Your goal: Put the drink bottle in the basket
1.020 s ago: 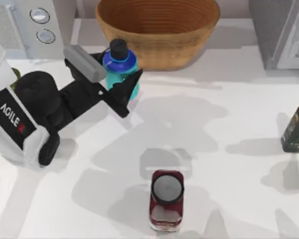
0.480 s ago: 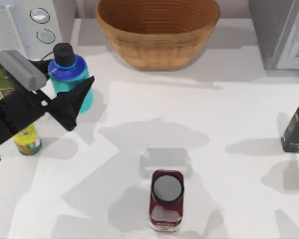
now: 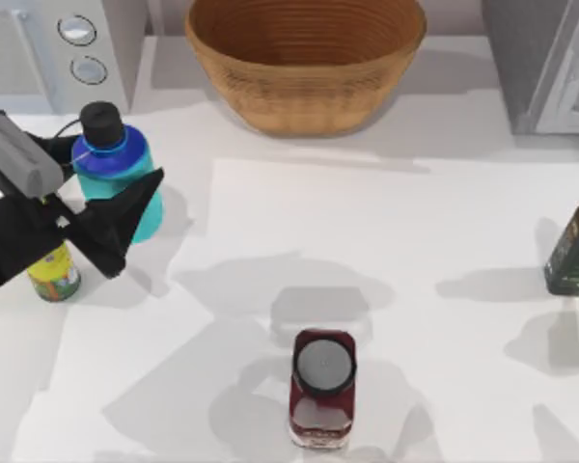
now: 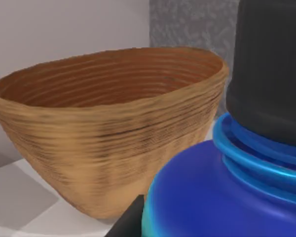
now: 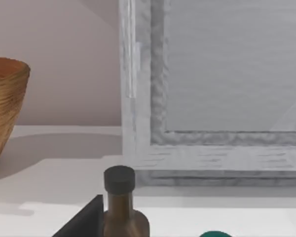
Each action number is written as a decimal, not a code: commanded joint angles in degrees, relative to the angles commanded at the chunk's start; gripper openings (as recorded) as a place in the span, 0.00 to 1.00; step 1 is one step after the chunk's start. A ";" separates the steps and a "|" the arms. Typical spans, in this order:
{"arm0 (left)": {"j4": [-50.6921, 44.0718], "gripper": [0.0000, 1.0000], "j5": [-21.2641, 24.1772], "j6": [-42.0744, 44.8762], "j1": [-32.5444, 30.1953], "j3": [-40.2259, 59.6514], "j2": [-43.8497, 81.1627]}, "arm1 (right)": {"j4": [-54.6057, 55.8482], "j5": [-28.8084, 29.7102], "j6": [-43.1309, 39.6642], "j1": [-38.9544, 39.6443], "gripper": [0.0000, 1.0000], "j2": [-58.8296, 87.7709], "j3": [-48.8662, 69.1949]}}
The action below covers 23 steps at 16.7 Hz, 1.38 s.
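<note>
One drink bottle [image 3: 116, 178] gripped upright by left hand [image 3: 96, 207]; basket [image 3: 304, 68] holds nothing.

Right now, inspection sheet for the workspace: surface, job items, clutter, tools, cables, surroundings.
Surface: white table, shadows across it.
Job items: drink bottle upright at the table's left, outside the basket, which sits at the back centre.
Clutter: yellow canister beside the left arm; dark red jar front centre; dark oil bottle at the right edge.
Tools: left tool around the drink bottle; right tool, one dark finger in its wrist view.
Cables: nothing seen.
Surroundings: grey appliance with two knobs back left, grey cabinet back right.
</note>
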 joint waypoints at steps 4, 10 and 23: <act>-0.87 0.00 -0.35 0.10 -0.85 1.93 1.18 | 0.00 0.00 0.00 0.00 1.00 0.00 0.00; -11.82 0.00 -3.43 0.12 -4.41 18.92 7.56 | 0.00 0.00 0.00 0.00 1.00 0.00 0.00; -40.10 0.00 -10.58 -0.44 -12.13 60.03 19.00 | 0.00 0.00 0.00 0.00 1.00 0.00 0.00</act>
